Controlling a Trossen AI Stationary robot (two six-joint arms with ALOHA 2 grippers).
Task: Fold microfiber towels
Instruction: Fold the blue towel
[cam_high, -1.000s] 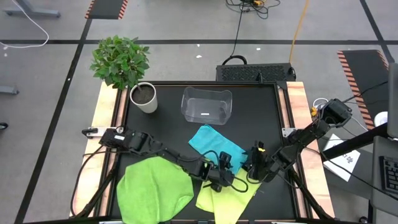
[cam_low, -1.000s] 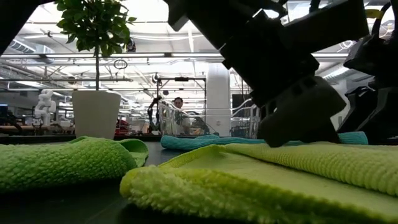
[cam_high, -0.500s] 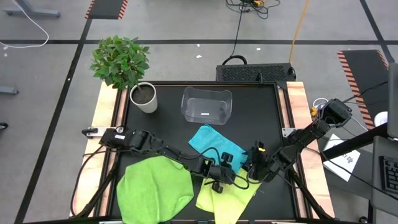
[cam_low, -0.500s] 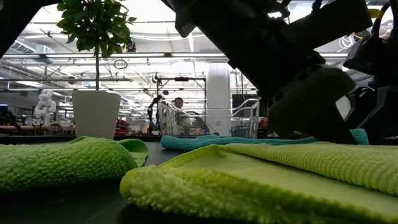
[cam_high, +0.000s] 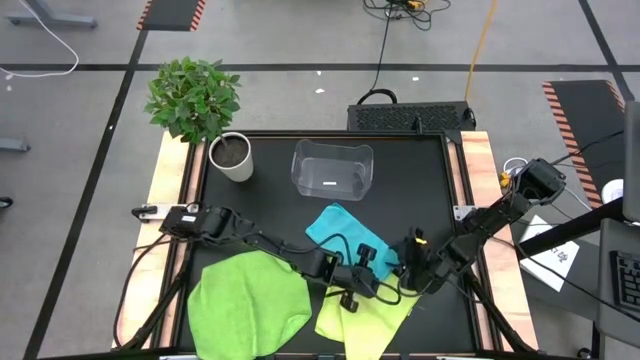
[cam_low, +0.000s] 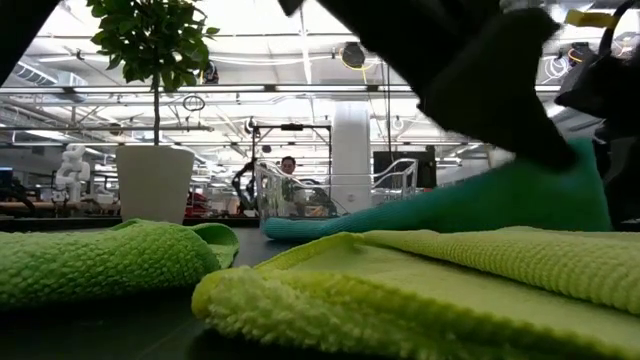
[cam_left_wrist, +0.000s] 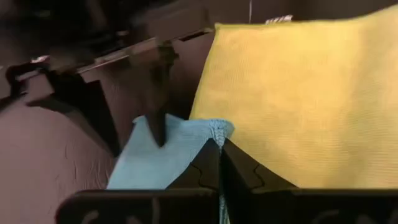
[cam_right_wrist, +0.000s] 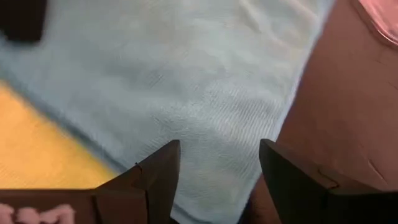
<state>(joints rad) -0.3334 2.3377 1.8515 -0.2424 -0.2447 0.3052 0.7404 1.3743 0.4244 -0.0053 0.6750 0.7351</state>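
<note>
From above, three towels are lying on the dark worktop (cam_high: 250, 215): the bright green towel (cam_high: 248, 304) at the near left, the pale yellow-green towel (cam_high: 365, 318) at the near centre, and the turquoise towel (cam_high: 342, 232) just behind it, its near edge overlapping the yellow-green one. The clear bin (cam_high: 332, 167) and the potted plant (cam_high: 205, 112) are standing at the far side, well apart from the work, presumably to leave folding room. The left tool (cam_high: 362, 278) is sitting at the near corner of the turquoise towel; the right tool (cam_high: 412, 268) is hovering just beside it at the same edge. At worktop level, the turquoise towel (cam_low: 500, 195) is rising in a slope toward the dark arm, which suggests a corner is being lifted for a fold, while the green towel (cam_low: 100, 260) and yellow-green towel (cam_low: 420, 280) are lying flat. In the left wrist view, the left tool (cam_left_wrist: 219, 149) is clamping its fingers together on a pinched corner of the turquoise towel (cam_left_wrist: 155, 158), beside the yellow-green towel (cam_left_wrist: 298, 93). In the right wrist view, the right tool (cam_right_wrist: 217, 165) is standing with fingers apart above the turquoise towel (cam_right_wrist: 186, 81), holding nothing, probably placed to take the neighbouring corner.
</note>
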